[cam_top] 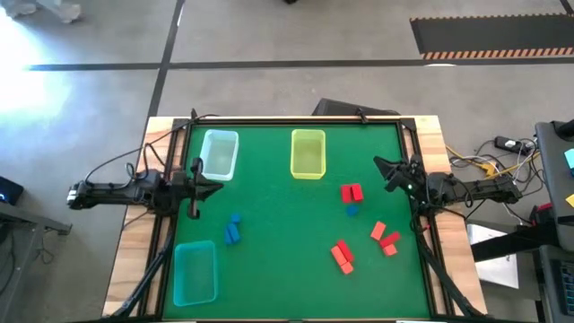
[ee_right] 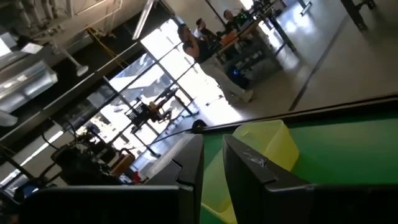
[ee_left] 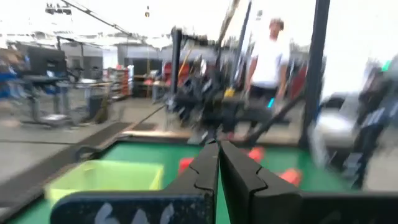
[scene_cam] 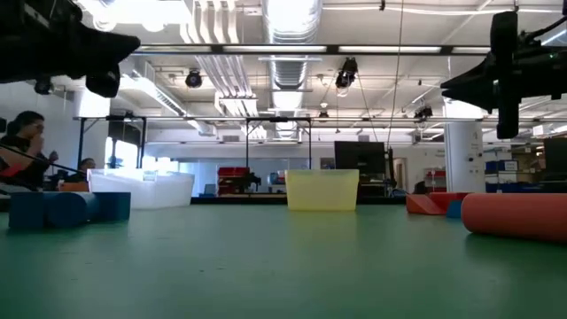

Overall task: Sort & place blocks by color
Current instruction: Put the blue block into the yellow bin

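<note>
Green worktop (cam_top: pixel 287 260) carrying three trays and scattered blocks, the left arm moving and the right nearly still at its side edges.

Left gripper (cam_top: pixel 213 187) is closed and empty, with the blue blocks (cam_top: pixel 233 228) lying near it, just ahead of its tip; right gripper (cam_top: pixel 381 166) is resting slightly open and empty, with the red blocks (cam_top: pixel 352 192) lying just beside its tip and orange-red ones (cam_top: pixel 342 255) farther off.

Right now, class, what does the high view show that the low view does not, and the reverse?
High view only: the teal tray, the full spread of red blocks and blue blocks, and both arms whole, the left gripper shut and right gripper slightly open. Low view only: the room behind, with a seated person. Both: the yellow-green tray and green table.
</note>
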`<state>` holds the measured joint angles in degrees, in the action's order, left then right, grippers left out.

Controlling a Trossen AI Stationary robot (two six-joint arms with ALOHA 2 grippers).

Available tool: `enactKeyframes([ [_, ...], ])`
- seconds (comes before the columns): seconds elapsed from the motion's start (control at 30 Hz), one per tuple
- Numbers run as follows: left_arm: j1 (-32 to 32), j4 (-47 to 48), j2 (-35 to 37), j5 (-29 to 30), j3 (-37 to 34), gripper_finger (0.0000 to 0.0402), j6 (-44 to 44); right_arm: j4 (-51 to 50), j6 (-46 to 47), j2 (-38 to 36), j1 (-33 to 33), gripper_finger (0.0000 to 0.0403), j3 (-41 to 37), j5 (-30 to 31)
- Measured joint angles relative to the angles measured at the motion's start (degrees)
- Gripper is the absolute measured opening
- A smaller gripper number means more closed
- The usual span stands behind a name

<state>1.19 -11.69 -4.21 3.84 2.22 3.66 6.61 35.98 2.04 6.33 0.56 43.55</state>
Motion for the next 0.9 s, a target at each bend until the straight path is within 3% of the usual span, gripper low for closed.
enactKeyframes([
  [0.33, -0.02, -10.16, -0.09, 0.65, 0.00, 0.0000, 9.07, 0.02, 0.01, -0.05, 0.00, 0.0050, 0.00, 0.00],
  [0.6, -0.07, -16.61, -0.66, 15.51, 0.02, 0.0000, 25.70, 0.02, 0.00, -0.07, 0.00, 0.0050, 0.00, 0.00],
  [0.9, -0.04, -21.16, -5.58, 11.50, 0.03, 0.0000, 30.49, 0.09, -1.38, -0.07, 0.00, 0.0050, 0.02, -0.02],
])
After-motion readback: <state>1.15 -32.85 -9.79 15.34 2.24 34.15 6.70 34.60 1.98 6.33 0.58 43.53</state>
